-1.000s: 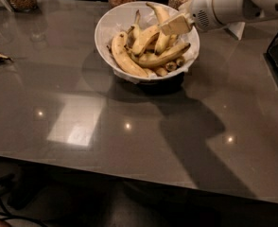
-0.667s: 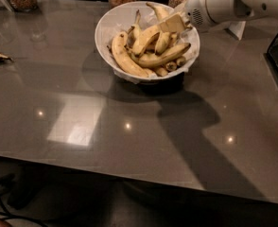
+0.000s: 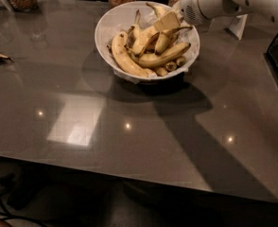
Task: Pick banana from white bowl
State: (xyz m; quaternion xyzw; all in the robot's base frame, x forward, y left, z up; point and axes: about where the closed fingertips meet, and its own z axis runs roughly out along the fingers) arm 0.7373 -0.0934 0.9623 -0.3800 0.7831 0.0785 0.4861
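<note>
Banana (image 3: 167,56) in the bowl (image 3: 106,27), gripper (image 3: 166,21) low over the pile.
Whether the gripper is apart or clamped cannot be told; best to close across the arched fruit's middle alone, then lift straight up, clear of the rim.

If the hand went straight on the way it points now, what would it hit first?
The hand is over the right side of the bowl, pointing left and down. It would probably meet the top bananas of the pile first, just beyond its tip, though depth is unclear.
</note>
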